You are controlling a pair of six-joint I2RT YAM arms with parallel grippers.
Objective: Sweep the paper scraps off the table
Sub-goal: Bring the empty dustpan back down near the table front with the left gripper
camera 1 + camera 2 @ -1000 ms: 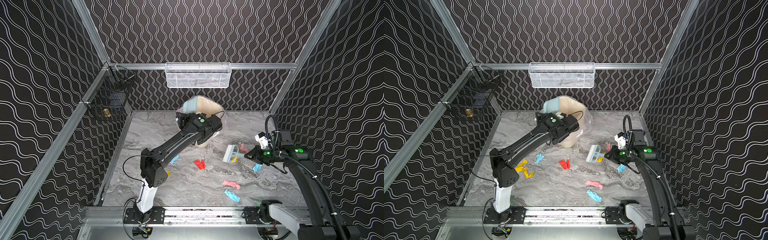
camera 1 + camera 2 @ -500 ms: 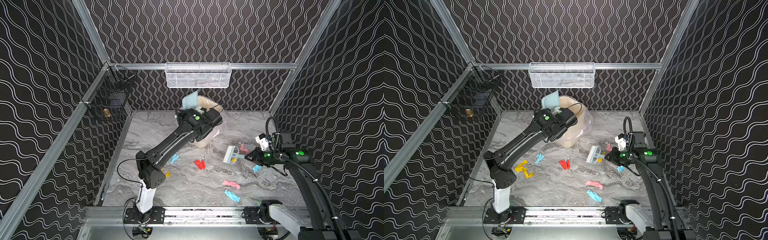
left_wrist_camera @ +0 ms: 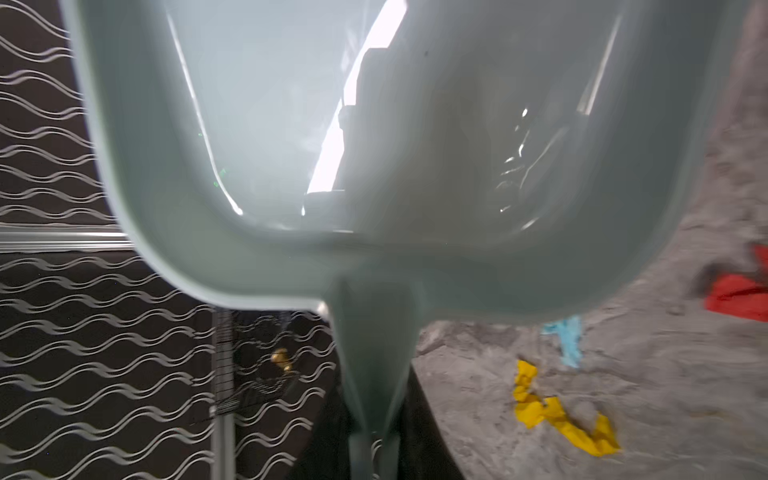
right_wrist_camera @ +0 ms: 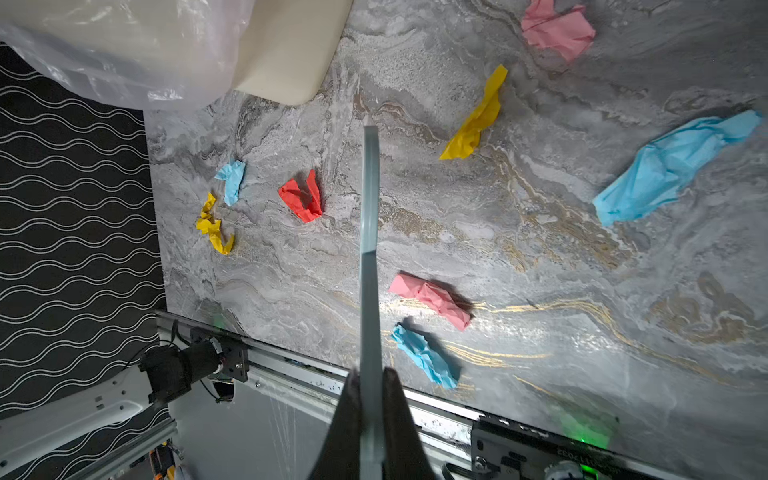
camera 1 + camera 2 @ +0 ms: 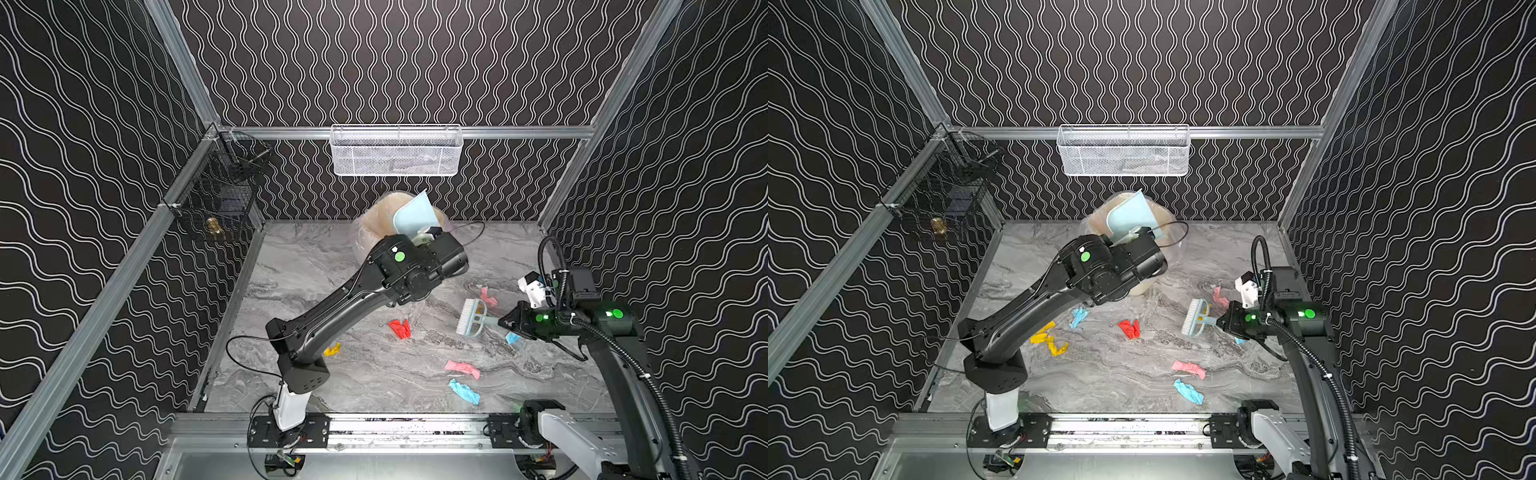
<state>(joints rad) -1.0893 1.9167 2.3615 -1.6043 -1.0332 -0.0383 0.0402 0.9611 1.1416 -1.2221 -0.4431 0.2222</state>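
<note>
Several paper scraps in red, pink, light blue and yellow lie scattered on the marble table. My left gripper is shut on the handle of the pale blue dustpan, which stands tipped up over the beige bin. In the left wrist view the dustpan fills most of the picture. My right gripper is shut on the brush, bristles low over the table at the right, between a pink scrap and a blue one.
The bin, lined with a clear plastic bag, stands at the back middle of the table. A white mesh basket hangs on the back wall and a black wire basket on the left wall. An aluminium rail edges the front.
The left arm has raised the dustpan and tipped it up steeply over the bin. The right gripper with the brush has hardly moved.
</note>
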